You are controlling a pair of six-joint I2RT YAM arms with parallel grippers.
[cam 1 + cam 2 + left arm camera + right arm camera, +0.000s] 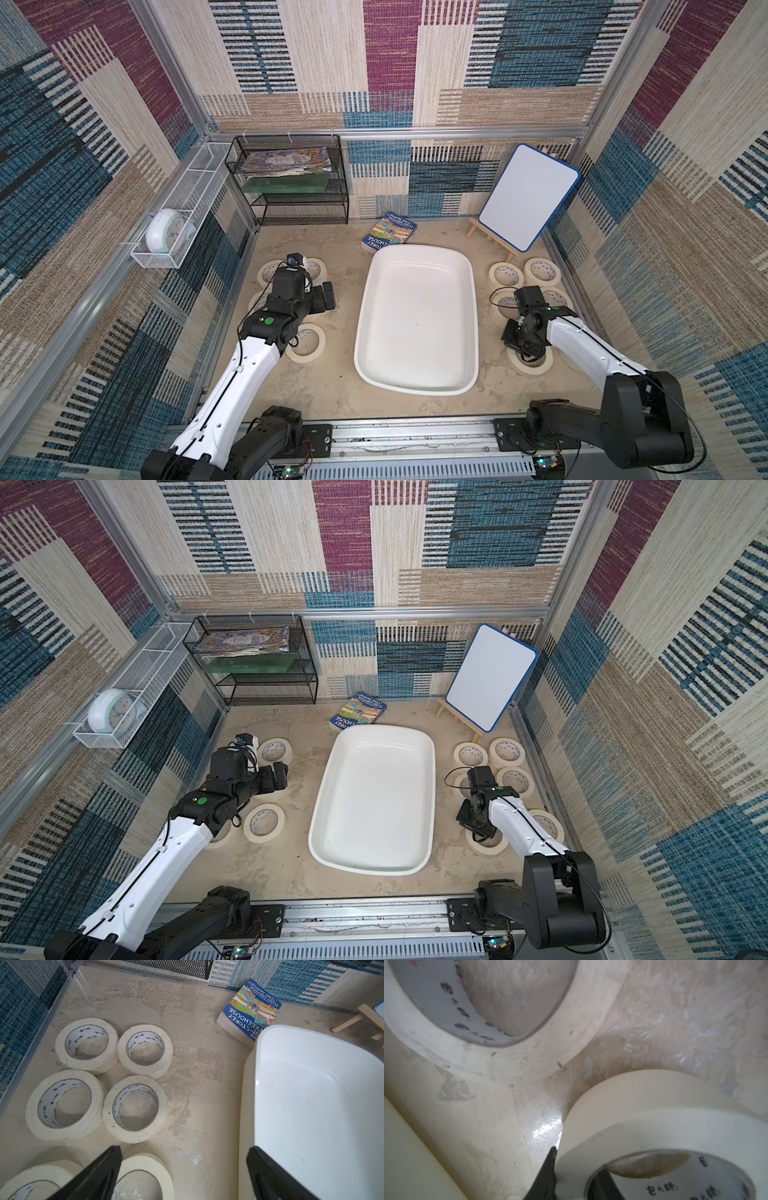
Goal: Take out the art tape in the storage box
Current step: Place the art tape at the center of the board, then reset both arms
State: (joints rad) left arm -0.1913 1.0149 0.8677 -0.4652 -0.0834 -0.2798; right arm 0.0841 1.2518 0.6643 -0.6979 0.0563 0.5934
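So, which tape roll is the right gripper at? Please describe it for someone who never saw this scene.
Start at the white storage box in the middle, then look at the tape rolls on the robot's right of it. The wanted roll lies nearest the robot's base. Unlike its neighbours, it has the right gripper on it, jaws straddling its wall.

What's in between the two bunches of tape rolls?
The big white box, with nothing in it. Both top views show it.
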